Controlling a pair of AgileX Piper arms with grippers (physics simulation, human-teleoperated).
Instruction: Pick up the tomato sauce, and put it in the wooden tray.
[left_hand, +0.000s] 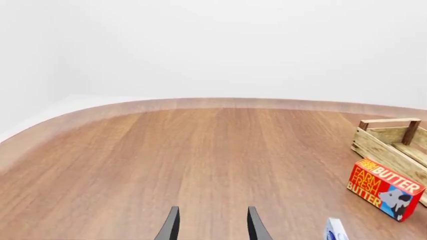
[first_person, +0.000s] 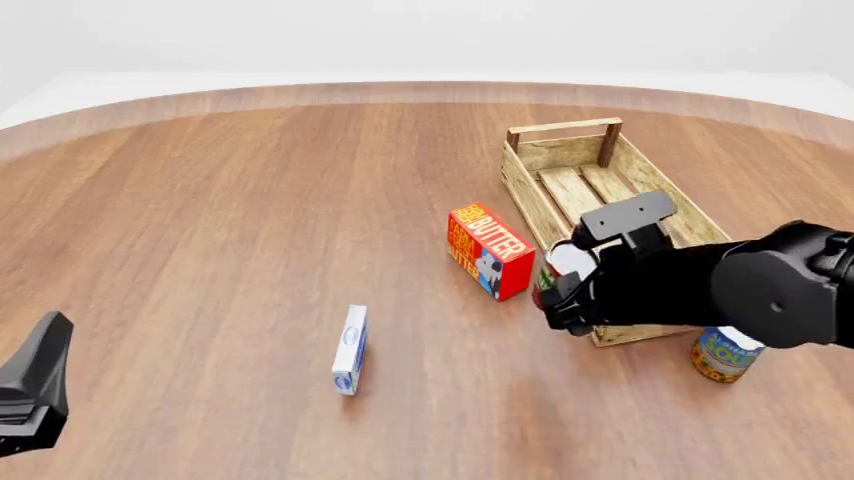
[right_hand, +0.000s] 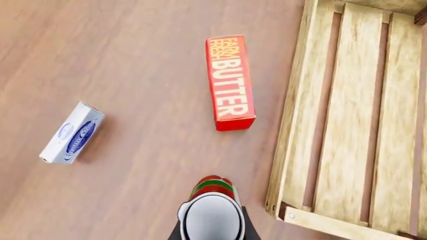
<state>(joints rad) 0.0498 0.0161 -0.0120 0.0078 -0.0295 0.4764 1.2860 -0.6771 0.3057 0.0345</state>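
The tomato sauce (right_hand: 212, 212) is a small can with a red label, a green band and a silver-white top. My right gripper (first_person: 561, 288) is shut on it and holds it above the table, just outside the near left corner of the wooden tray (first_person: 523, 192). In the front view only the can's pale top (first_person: 571, 262) and a sliver of label show past the dark arm. The tray (right_hand: 293, 115) of pale slats holds nothing. My left gripper (left_hand: 213, 227) is open over bare table at the near left (first_person: 34, 385).
A red butter box (first_person: 489, 250) lies just left of the tray. A small white-and-blue box (first_person: 350, 350) stands on edge nearer me. A blue-and-yellow can (first_person: 725, 353) sits by the tray's near right corner, under my right arm.
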